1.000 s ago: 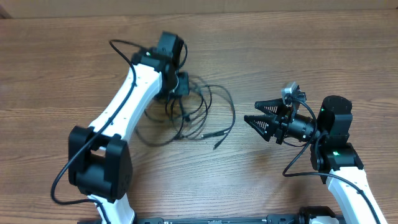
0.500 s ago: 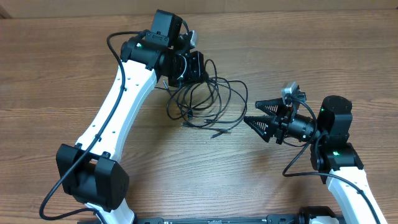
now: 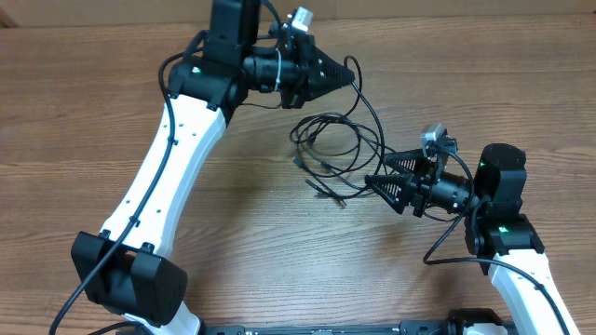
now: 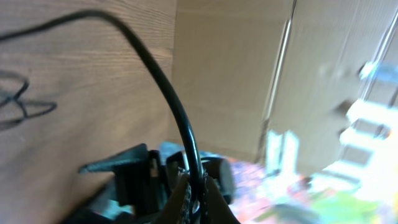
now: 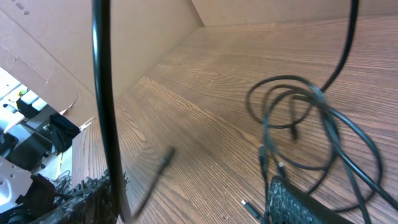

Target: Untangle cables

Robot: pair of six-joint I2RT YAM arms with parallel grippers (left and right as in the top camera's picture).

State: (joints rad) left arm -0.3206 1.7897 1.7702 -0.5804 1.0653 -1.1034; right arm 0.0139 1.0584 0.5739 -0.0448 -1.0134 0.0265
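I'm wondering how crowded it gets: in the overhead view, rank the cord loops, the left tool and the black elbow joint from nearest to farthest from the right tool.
1. Cord loops, mid-table, right beside the right tool's open tips.
2. Left tool, toward the table's far edge, pinching a cord.
3. Black elbow joint, on the left arm, at the near edge.

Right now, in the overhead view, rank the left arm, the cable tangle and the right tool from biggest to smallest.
1. the left arm, clearly largest, though it may sit nearer the camera.
2 and 3. the cable tangle and the right tool cover about the same area, too close to rank.
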